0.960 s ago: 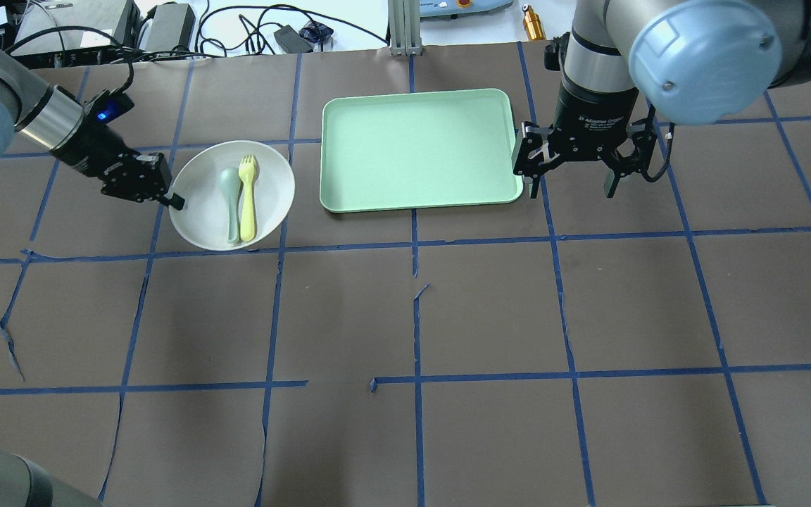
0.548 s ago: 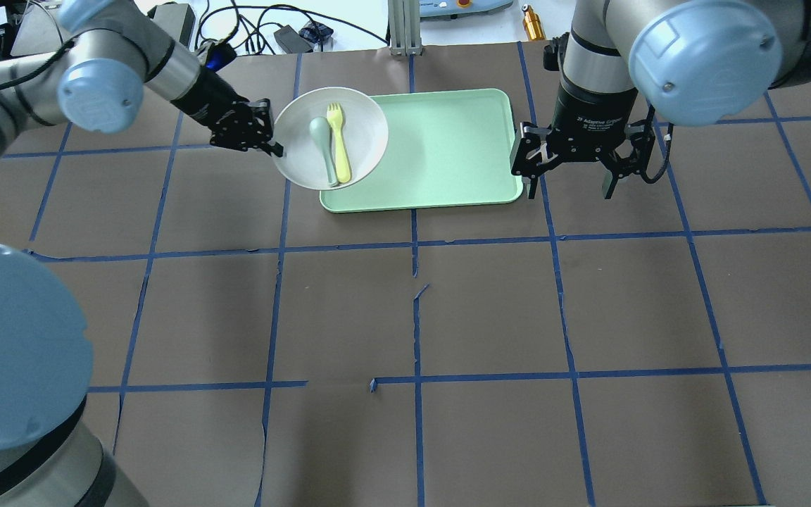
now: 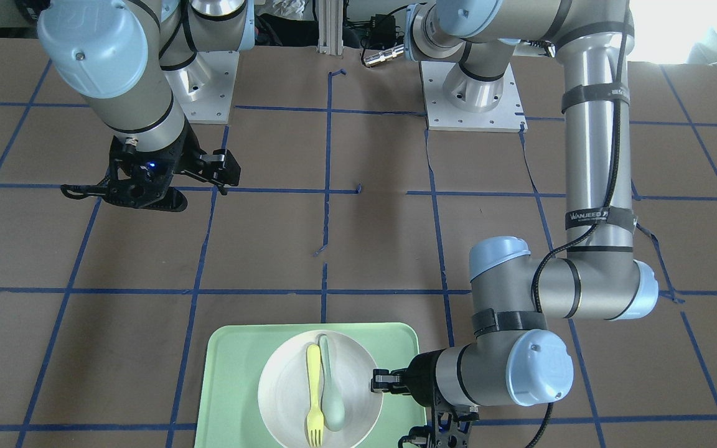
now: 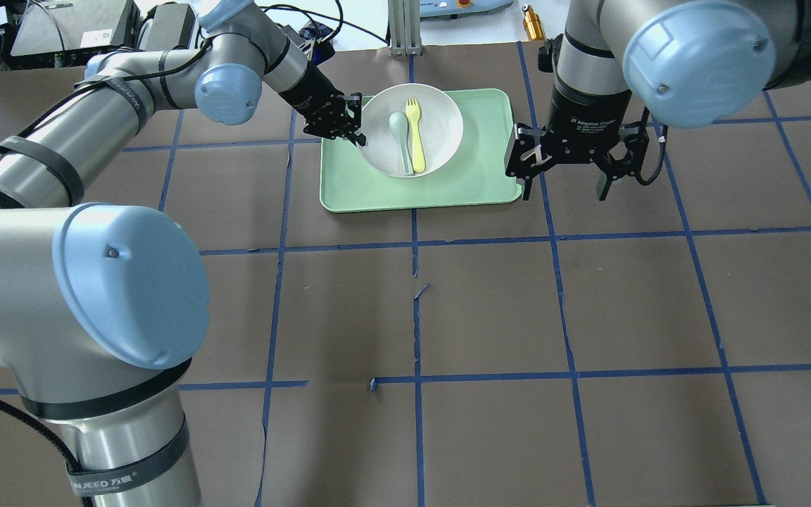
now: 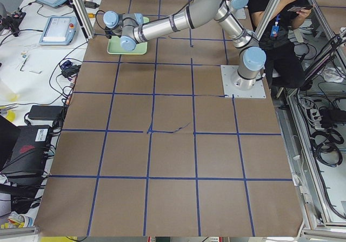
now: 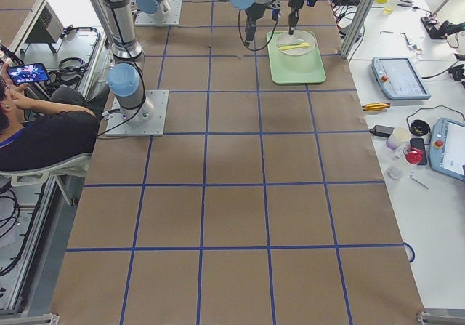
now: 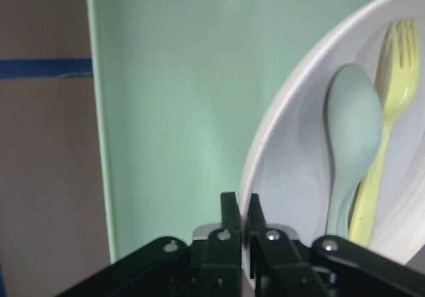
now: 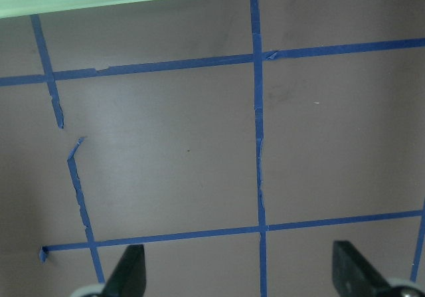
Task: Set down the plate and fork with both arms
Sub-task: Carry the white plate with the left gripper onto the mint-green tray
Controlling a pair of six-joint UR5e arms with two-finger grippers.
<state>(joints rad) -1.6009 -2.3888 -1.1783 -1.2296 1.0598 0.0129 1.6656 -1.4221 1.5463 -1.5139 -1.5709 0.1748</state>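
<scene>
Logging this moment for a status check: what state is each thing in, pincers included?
tray: lying flat.
plate: upright over the tray, gripped at its rim; resting or lifted, cannot tell.
spoon: lying in the plate.
fork: lying in the plate, beside the spoon.
left pincer: shut on the plate's rim.
right pincer: open, empty, beside the tray.
</scene>
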